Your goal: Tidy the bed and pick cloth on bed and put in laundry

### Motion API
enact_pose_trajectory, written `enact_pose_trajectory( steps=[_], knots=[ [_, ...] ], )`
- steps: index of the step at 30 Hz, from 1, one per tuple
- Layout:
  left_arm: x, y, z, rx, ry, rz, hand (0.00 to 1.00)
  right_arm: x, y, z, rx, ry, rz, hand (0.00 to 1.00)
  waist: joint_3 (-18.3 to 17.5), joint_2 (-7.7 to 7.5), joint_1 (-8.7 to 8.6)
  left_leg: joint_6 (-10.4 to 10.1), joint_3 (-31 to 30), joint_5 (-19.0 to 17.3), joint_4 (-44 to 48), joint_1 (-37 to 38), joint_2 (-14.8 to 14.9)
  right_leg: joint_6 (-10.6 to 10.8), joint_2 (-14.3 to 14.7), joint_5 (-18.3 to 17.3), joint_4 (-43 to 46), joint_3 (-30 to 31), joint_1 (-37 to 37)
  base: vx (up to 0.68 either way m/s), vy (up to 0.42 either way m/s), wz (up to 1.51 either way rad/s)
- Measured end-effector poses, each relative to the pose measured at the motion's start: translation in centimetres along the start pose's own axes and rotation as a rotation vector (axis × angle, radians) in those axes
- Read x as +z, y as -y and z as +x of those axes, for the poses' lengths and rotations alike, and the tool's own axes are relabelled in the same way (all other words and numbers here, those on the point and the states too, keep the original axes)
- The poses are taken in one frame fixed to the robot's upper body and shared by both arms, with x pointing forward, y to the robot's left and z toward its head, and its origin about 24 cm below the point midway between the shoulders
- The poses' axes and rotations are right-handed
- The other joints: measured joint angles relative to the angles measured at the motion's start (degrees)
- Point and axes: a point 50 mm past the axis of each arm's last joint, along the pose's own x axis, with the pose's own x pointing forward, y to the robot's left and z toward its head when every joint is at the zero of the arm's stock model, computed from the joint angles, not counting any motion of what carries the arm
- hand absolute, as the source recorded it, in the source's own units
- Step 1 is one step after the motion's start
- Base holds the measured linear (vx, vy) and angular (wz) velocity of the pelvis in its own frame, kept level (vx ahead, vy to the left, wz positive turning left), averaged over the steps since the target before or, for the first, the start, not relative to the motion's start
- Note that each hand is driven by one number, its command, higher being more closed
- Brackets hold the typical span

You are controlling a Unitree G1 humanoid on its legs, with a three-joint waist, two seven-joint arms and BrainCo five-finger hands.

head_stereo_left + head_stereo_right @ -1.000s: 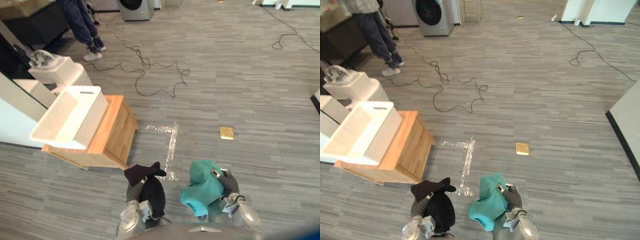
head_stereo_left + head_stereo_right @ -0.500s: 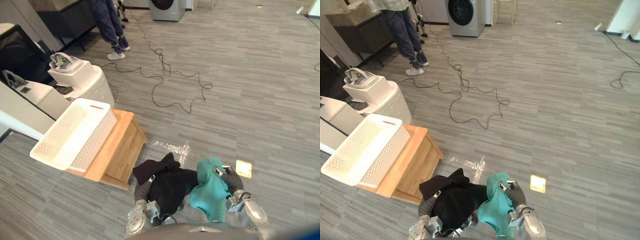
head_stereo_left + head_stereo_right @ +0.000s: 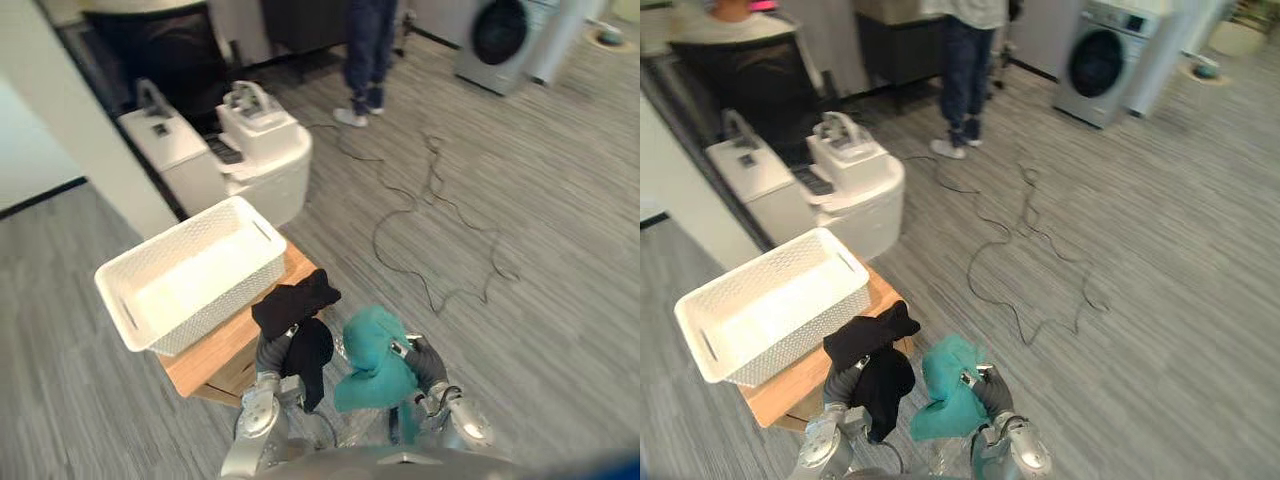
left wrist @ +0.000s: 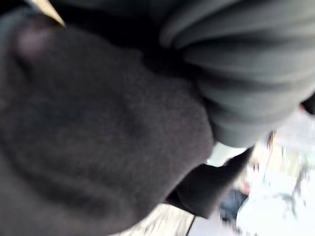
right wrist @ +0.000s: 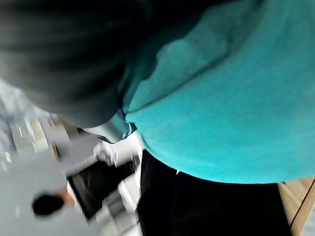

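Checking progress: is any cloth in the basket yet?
No, the black cloth is on the left hand, the teal cloth in the right hand, both outside the basket.

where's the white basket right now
Left eye view: the white basket sits on the wooden stand to the robot's front left, just beyond the black cloth.

A: Floor?
B: One grey plank floor [image 3: 560, 300], throughout.
A: Walls?
B: One white wall [image 3: 55, 110], left.
A: Furniture?
B: One washing machine [image 3: 1100, 65], far right; dark cabinet [image 3: 892, 47], at the back; white rounded unit [image 3: 860, 195] by the wall; low wooden stand [image 3: 215, 352], near.
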Motion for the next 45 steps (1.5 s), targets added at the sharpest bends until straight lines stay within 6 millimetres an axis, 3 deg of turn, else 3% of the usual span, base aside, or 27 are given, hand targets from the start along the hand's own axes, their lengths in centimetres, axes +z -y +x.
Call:
enact_pose_trajectory(
  steps=[3,5,7,8,9,12,14,15,16,17,18,19,22,23,24,25,26,27,28,29,30,31,33,35,37,41,45],
  knots=[
    [-1.3,1.0,-1.0,-0.012,-0.045,-0.045,1.0,1.0,0.5,0.5,-0.026,0.025,-0.034,1.0,0.0,4.53,0.08,-1.4,2.8,0.2,2.9,-2.1,3.7,-1.6,0.0,-2.9,-0.7,-7.6,3.1,0.27,-0.186,1.12],
    [-1.3,1.5,-1.0,-0.026,-0.045,-0.066,1.0,1.0,0.5,0.6,-0.042,0.019,-0.035,1.0,0.3,5.16,0.81,-3.8,7.9,1.8,8.9,-4.3,5.7,-2.1,-0.5,-3.1,-3.6,-11.6,7.3,0.23,-0.158,0.99],
    [-1.3,1.8,-1.0,-0.054,-0.045,-0.07,1.0,1.4,0.4,0.8,-0.05,0.031,-0.038,1.0,0.6,4.26,1.91,-5.1,13.6,3.2,16.5,-7.0,8.1,-2.4,-1.9,-3.1,-6.2,-14.4,11.7,0.18,-0.087,0.6],
    [-1.4,1.9,-1.1,-0.067,-0.048,-0.071,1.0,1.4,0.5,0.8,-0.057,0.034,-0.037,1.0,0.5,3.99,2.22,-3.6,17.0,3.5,16.1,-7.4,9.0,-2.4,-2.5,-3.1,-7.0,-15.5,13.1,0.1,-0.03,0.35],
    [-1.4,2.0,-1.2,-0.078,-0.048,-0.071,1.0,1.5,0.6,0.8,-0.061,0.036,-0.038,1.0,0.3,4.17,2.18,-2.2,18.4,5.8,12.8,-7.5,9.5,-2.2,-2.7,-3.2,-7.1,-16.1,13.3,0.13,0.001,0.32],
    [-1.1,1.6,-1.0,-0.089,-0.033,-0.063,1.0,1.6,0.4,1.2,-0.072,0.036,-0.032,1.0,-1.1,3.96,2.13,-2.0,18.6,7.2,3.1,-4.8,7.1,-0.7,-3.4,-1.9,-9.7,-17.1,13.7,0.15,0.09,0.35],
    [-0.8,1.3,-0.8,-0.093,-0.024,-0.048,1.0,1.1,0.4,1.4,-0.083,0.001,-0.03,1.0,-0.7,0.81,2.16,-4.2,18.0,8.5,6.0,-6.4,5.8,-0.5,-5.6,-0.4,-12.3,-18.3,15.8,0.08,0.106,0.24],
    [-0.6,1.1,-0.6,-0.097,-0.016,-0.037,1.0,0.9,0.4,1.4,-0.089,-0.008,-0.03,1.0,-0.5,-0.21,2.3,-3.5,18.2,7.4,7.0,-7.1,6.0,-0.3,-6.3,0.1,-12.9,-18.9,16.7,0.07,0.128,0.24],
    [-0.8,1.1,-0.9,-0.121,-0.02,-0.035,1.0,0.9,0.7,1.4,-0.114,-0.011,-0.029,1.0,-0.7,-0.09,2.09,-3.0,18.7,6.8,5.5,-7.1,9.5,-0.2,-6.9,0.4,-12.6,-19.3,17.9,0.07,0.2,0.18],
    [-1.0,1.7,-1.1,-0.141,-0.027,-0.05,1.0,0.9,1.0,1.3,-0.122,-0.013,-0.037,1.0,-1.1,0.46,1.64,-3.8,18.6,10.4,2.2,-7.1,12.6,0.0,-6.6,0.4,-12.5,-19.2,18.0,0.07,0.207,0.11],
    [-1.2,2.2,-1.3,-0.152,-0.032,-0.064,1.0,1.0,1.2,1.3,-0.125,-0.013,-0.044,1.0,-1.6,2.0,1.74,-6.4,17.1,12.8,0.1,-7.0,14.0,1.7,-6.6,0.1,-12.3,-18.9,17.9,0.05,0.281,-0.23],
    [-1.3,2.8,-1.4,-0.169,-0.035,-0.073,1.0,0.6,1.2,1.3,-0.129,-0.029,-0.042,1.0,-1.8,1.78,2.01,-6.8,16.7,10.5,-1.5,-5.8,12.0,3.4,-7.9,0.4,-12.5,-17.4,17.7,0.04,0.264,-0.1],
    [-0.7,2.1,-0.9,-0.179,-0.019,-0.022,1.0,-0.5,0.0,1.2,-0.113,-0.05,0.008,1.0,-2.2,-1.88,1.6,-5.6,17.4,11.0,-5.9,-3.3,7.5,4.7,-11.5,1.9,-12.5,-16.8,17.7,-0.02,0.304,-0.03],
    [-0.8,1.9,-0.9,-0.178,-0.028,-0.014,1.0,-1.0,-0.1,0.7,-0.124,-0.06,0.021,1.0,-2.4,-2.2,1.54,-5.0,17.2,10.6,-6.7,-3.1,6.3,4.5,-12.6,3.1,-11.9,-16.0,17.7,-0.15,0.467,0.2],
    [-0.4,2.6,-0.3,-0.233,-0.023,0.005,1.0,-1.0,1.1,-0.1,-0.157,-0.031,-0.013,1.0,-2.3,-1.48,1.26,-2.4,17.2,10.5,-9.0,-2.8,4.6,-3.0,-14.7,8.0,0.7,-12.9,9.8,-0.14,0.455,0.22],
    [-0.5,2.6,-0.4,-0.235,-0.026,0.003,1.0,-0.8,1.1,0.0,-0.15,-0.018,-0.037,1.0,-2.3,-1.44,1.29,-2.2,17.3,11.4,-10.7,-2.0,4.0,-5.0,-15.1,9.8,2.9,-12.2,8.0,-0.1,0.437,0.13],
    [-0.7,2.0,-0.5,-0.226,-0.034,0.019,1.0,-0.7,0.9,0.0,-0.138,-0.01,-0.048,1.0,-2.3,-1.41,1.31,-1.7,17.3,11.8,-12.2,-1.1,3.2,-4.6,-15.3,10.8,3.6,-10.9,7.2,0.01,0.159,-0.09],
    [-0.7,1.7,-0.5,-0.218,-0.035,0.024,1.0,-0.8,0.7,0.1,-0.131,-0.009,-0.044,1.0,-2.4,-1.69,1.31,-1.5,17.1,11.9,-12.5,-1.0,3.0,-4.1,-15.0,9.7,3.8,-10.6,6.9,0.08,0.067,0.12],
    [-0.3,0.8,-0.2,-0.201,-0.023,0.046,1.0,-0.5,-0.2,0.4,-0.108,0.009,-0.022,1.0,-2.8,-2.24,0.88,0.3,15.3,12.5,-13.0,-1.0,3.6,-0.9,-9.5,1.5,5.1,-8.6,6.9,0.07,0.003,0.3],
    [-0.1,0.8,0.0,-0.203,-0.018,0.052,1.0,-0.3,-0.5,0.5,-0.097,0.021,-0.025,1.0,-2.7,-2.13,0.66,0.5,14.5,12.6,-13.0,-1.3,4.2,-0.2,-6.3,-0.7,4.9,-7.5,6.9,0.12,-0.094,0.76],
    [0.3,1.0,0.3,-0.213,-0.006,0.051,1.0,1.1,-1.2,0.6,-0.063,0.077,-0.062,1.0,-2.3,-1.36,-0.46,0.2,11.7,12.9,-13.0,-2.6,5.7,-0.8,1.8,-3.7,2.0,-6.1,6.8,0.08,-0.119,1.02],
    [0.4,1.5,0.4,-0.237,-0.009,0.053,1.0,2.5,-1.7,0.7,-0.042,0.137,-0.081,1.0,-2.2,-1.44,-1.08,0.0,9.3,13.1,-13.2,-3.4,5.4,-1.5,5.9,-3.7,-3.7,-6.2,6.6,0.11,-0.157,1.22],
    [-0.1,2.0,0.3,-0.261,-0.037,0.055,1.0,3.6,-2.0,0.9,-0.033,0.184,-0.099,1.0,-2.4,-1.8,-1.74,-0.4,7.3,12.9,-13.1,-3.8,4.2,-5.7,6.8,-3.0,-7.8,-5.4,7.8,0.07,-0.07,0.75],
    [-0.9,3.2,-0.3,-0.322,-0.082,0.054,1.0,5.1,-1.7,1.6,-0.056,0.229,-0.156,1.0,-2.9,0.35,-1.45,-1.7,5.9,13.7,-13.7,-3.2,4.7,-5.6,7.1,-3.2,-6.2,-6.4,8.8,0.19,-0.041,0.54],
    [-1.1,3.5,-0.5,-0.332,-0.09,0.05,1.0,5.9,-1.4,1.8,-0.061,0.257,-0.2,1.0,-3.2,0.97,-1.34,-2.2,6.5,15.1,-15.0,-2.9,4.9,-5.6,7.2,-3.2,-6.3,-6.8,9.3,0.17,-0.014,0.61],
    [-1.2,3.7,-0.7,-0.336,-0.092,0.045,1.0,7.4,-1.4,1.7,-0.067,0.32,-0.218,1.0,-3.6,0.38,-0.3,-2.3,9.8,15.7,-16.7,-0.5,5.3,-5.6,7.7,-3.2,-7.5,-6.6,12.5,0.08,0.0,0.28],
    [-0.9,2.9,-0.8,-0.313,-0.08,0.04,1.0,10.9,-2.2,2.4,-0.013,0.43,-0.311,1.0,-4.3,-0.61,0.35,-2.0,11.4,15.8,-17.4,-0.3,4.8,-6.2,7.8,-1.6,-12.5,-3.8,14.0,0.0,0.028,-0.18]
  ],
)
